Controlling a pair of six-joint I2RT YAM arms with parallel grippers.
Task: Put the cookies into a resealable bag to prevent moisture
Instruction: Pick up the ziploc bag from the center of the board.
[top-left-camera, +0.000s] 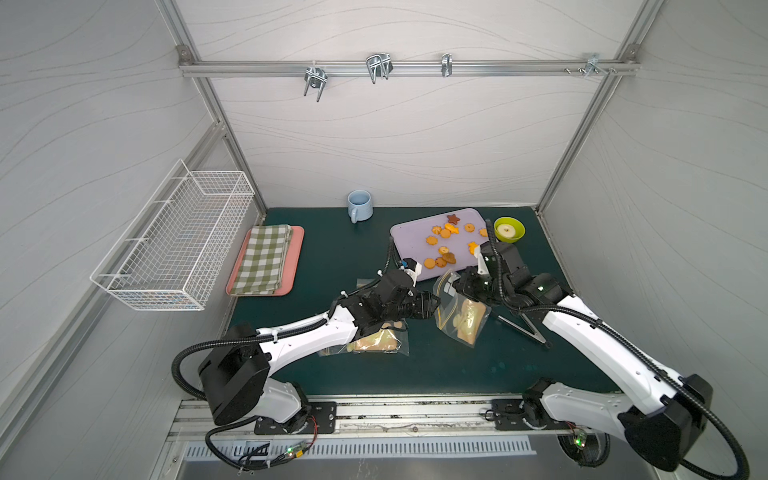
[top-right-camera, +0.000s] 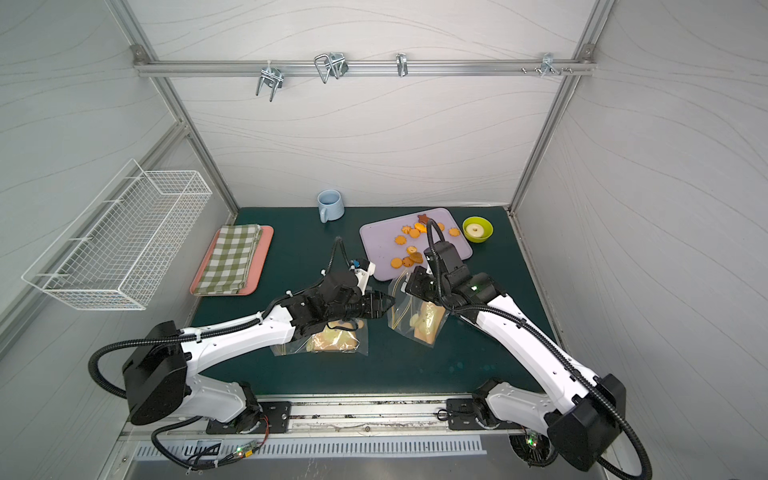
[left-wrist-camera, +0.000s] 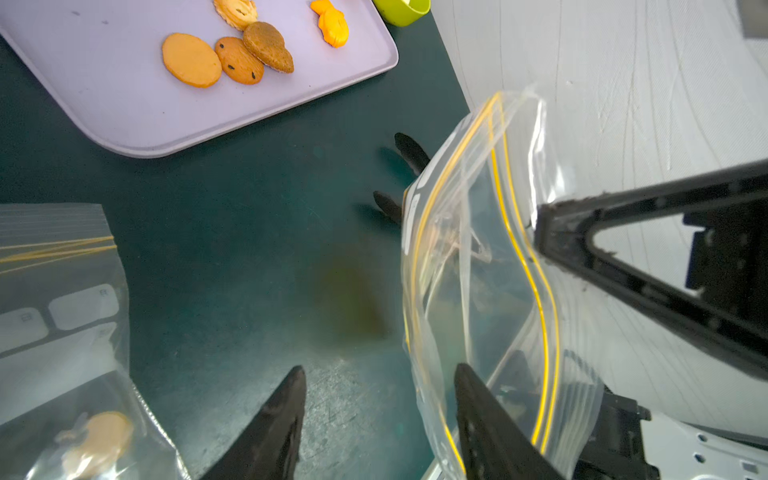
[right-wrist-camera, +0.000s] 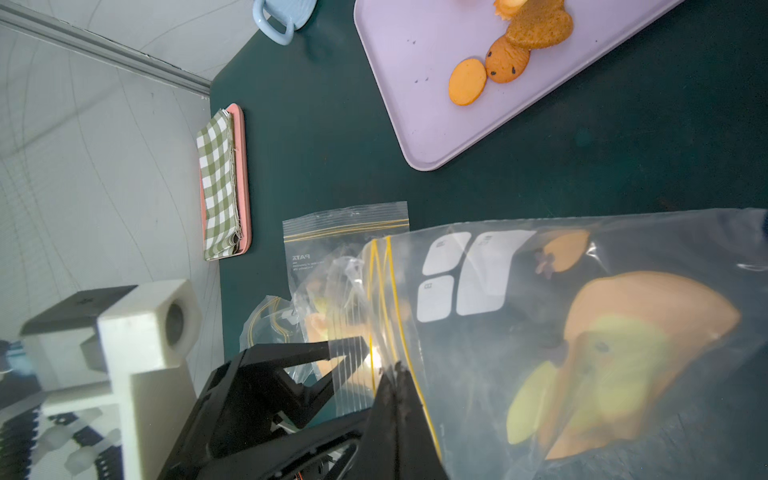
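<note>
- About a dozen cookies (top-left-camera: 444, 250), one of them a dark brown star, lie loose on one lilac tray (top-left-camera: 409, 245) at 1 o'clock on the green mat (top-left-camera: 332, 257).
- There are three clear resealable bags. The raised bag (top-left-camera: 461, 322) hangs at the tray's 6 o'clock, and the two flat bags lie at its 8 o'clock, under the left arm.
- The right gripper (right-wrist-camera: 392, 370), fingers pressed together, pinches the raised bag's yellow-zipped rim.
- The left gripper (left-wrist-camera: 380, 386), jaws spread, sits at that bag's open mouth.
- One blue mug (top-left-camera: 359, 204) stands at 12 o'clock, one green bowl (top-left-camera: 518, 230) at 2, and one pink tray (top-left-camera: 297, 249) under one checked cloth (top-left-camera: 264, 257) at 9.
</note>
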